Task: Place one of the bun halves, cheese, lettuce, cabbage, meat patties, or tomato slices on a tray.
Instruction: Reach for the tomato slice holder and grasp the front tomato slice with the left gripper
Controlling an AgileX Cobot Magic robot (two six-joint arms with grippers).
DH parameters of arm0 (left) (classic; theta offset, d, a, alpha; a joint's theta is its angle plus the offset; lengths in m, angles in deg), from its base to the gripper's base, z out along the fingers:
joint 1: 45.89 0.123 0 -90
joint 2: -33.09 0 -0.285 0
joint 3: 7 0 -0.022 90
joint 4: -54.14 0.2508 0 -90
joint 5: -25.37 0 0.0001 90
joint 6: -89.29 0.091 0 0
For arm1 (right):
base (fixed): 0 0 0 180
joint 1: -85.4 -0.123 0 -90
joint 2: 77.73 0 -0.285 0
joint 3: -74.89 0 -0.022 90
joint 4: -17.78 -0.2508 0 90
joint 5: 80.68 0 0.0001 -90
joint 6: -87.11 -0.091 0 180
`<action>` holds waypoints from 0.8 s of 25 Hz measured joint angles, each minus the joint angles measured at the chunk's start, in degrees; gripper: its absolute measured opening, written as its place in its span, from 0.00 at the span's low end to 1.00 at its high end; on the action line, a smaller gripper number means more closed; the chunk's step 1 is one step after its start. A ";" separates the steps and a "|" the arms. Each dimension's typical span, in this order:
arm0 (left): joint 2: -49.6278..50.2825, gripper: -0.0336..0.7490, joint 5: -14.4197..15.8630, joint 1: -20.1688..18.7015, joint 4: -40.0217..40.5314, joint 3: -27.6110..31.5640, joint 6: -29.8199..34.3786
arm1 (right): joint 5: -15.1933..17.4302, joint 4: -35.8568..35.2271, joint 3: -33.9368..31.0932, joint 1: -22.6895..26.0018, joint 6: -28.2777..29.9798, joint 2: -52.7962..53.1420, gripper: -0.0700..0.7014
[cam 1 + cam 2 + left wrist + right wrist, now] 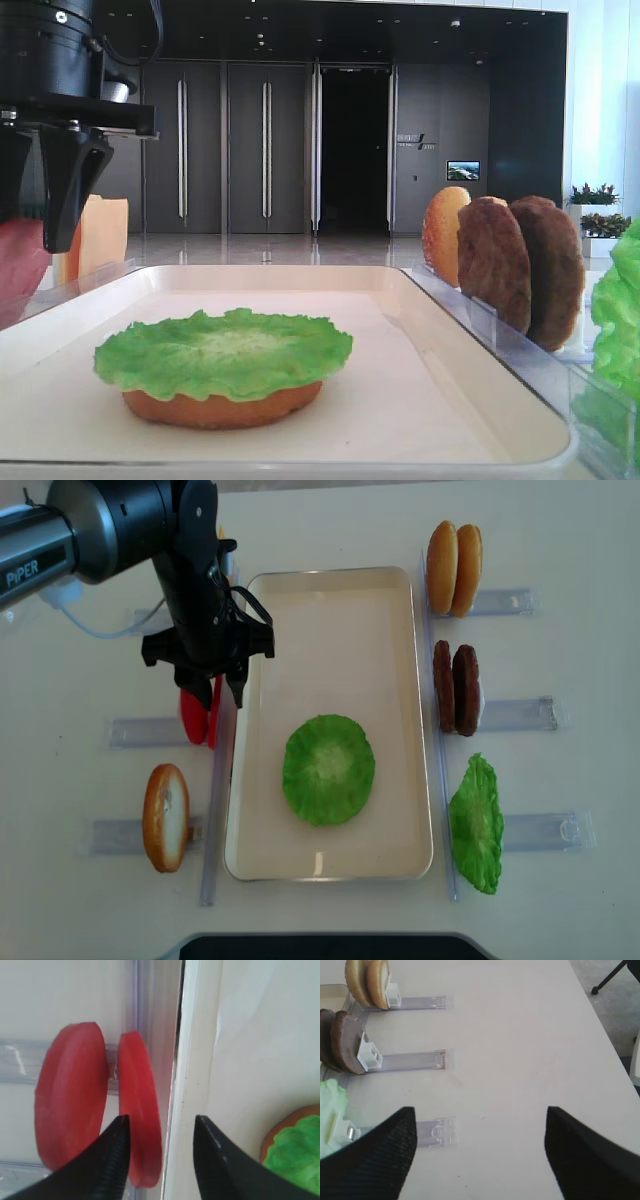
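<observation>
The left gripper (159,1160) hangs over the two tomato slices (200,717), which stand on edge in a clear holder just beside the tray (262,810). Its fingers straddle the slice nearer the tray, not yet pressed on it. The right gripper (480,1155) stands open above the bare table (520,1035). On the tray, lettuce (329,769) covers a flat bun half (215,408).
</observation>
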 joint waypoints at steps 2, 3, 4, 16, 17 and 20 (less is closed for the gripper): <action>0.00 0.40 0.28 0.00 0.05 0.00 0.00 | 0.00 0.00 0.00 0.00 0.00 0.00 0.78; 0.00 0.39 0.43 0.00 0.07 0.00 0.00 | 0.00 0.00 0.00 0.00 0.00 0.00 0.78; 0.00 0.38 0.75 0.00 0.25 0.00 0.00 | 0.00 0.00 0.00 0.00 0.00 0.00 0.78; 0.00 0.12 2.01 0.00 1.85 -0.11 0.00 | 0.00 0.00 0.00 0.00 0.00 0.00 0.78; 0.00 0.12 2.05 0.00 1.85 -0.11 0.00 | 0.00 0.00 0.00 0.00 0.00 0.00 0.78; -0.21 0.12 2.19 0.00 1.85 -0.11 0.00 | 0.00 0.00 0.00 0.00 0.00 0.00 0.78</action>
